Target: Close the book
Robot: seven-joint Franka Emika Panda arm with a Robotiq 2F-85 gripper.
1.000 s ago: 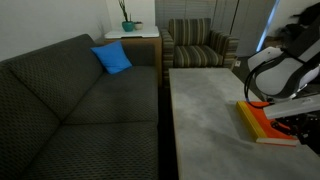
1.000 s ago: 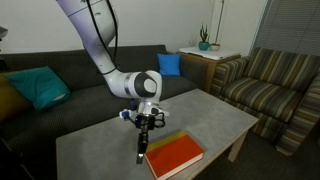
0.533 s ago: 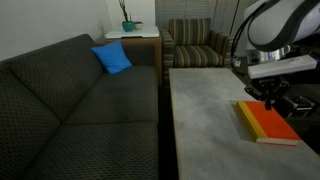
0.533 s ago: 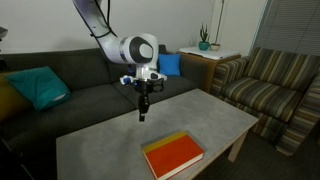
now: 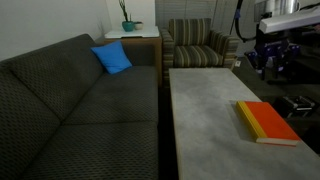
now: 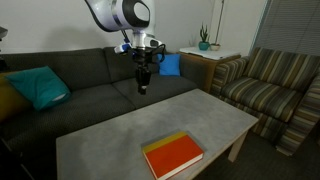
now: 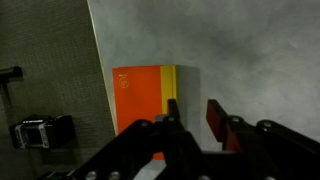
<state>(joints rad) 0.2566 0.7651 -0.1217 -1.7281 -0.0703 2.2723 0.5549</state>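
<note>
The orange-red book (image 5: 268, 122) lies flat and closed on the grey table (image 5: 205, 110), near one edge; its yellowish spine faces the table's middle. It shows in both exterior views (image 6: 173, 156) and in the wrist view (image 7: 140, 98). My gripper (image 6: 142, 88) hangs high above the table, well clear of the book, over the book's side of the table. In the wrist view its fingers (image 7: 193, 115) stand close together with a narrow gap and hold nothing.
A dark sofa (image 5: 70, 100) with a blue cushion (image 5: 112, 58) runs along the table. A striped armchair (image 6: 265, 85) stands beyond the table's far end. A side table with a plant (image 5: 128, 22) is in the corner. A camera on a stand (image 7: 40, 130) is on the floor.
My gripper has risen from beside the book. The book stays flat and closed in place.
</note>
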